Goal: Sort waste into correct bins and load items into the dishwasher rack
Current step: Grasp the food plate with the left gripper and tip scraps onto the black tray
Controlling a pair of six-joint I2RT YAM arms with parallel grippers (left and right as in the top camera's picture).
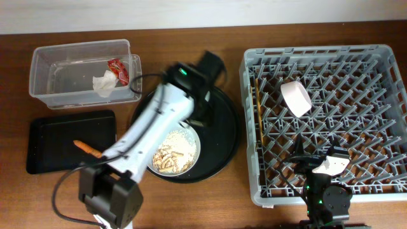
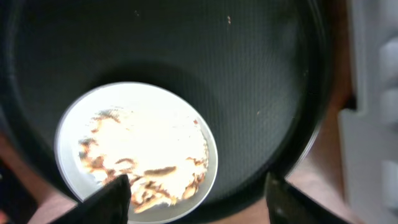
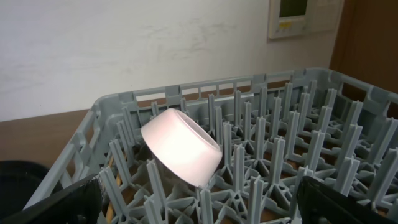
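At the upper left of the overhead view, a clear tub [image 1: 79, 58] on the wooden bench [image 1: 191, 35] holds a crumpled white napkin [image 1: 103, 84] and a red wrapper [image 1: 118, 70]. Below it, a shallow black tray [image 1: 51, 143] holds 1 orange carrot [image 1: 88, 148].

The left arm [image 1: 146, 127] rises from the lower left edge and reaches diagonally over a large round black tray [image 1: 222, 137] in the centre. On that tray sits a pale plate [image 1: 196, 143] heaped with beige food scraps [image 1: 170, 156]. In the left wrist view the left claw [image 2: 197, 183] is spread wide and empty, above and apart from the plate's near edge.

On the right is the grey dishwasher rack [image 1: 324, 57]. A white bowl [image 1: 296, 97] leans tilted on its pegs, and wooden chopsticks [image 1: 257, 108] lie along its left side. The right arm [image 1: 324, 184] sits at the rack's lower edge, its right claw [image 3: 199, 186] wide open, empty and facing the bowl.

The scraps look like the last waste to sort. The next move probably calls for gripping the plate rim, tipping the scraps in beside the carrot, then racking the plate.
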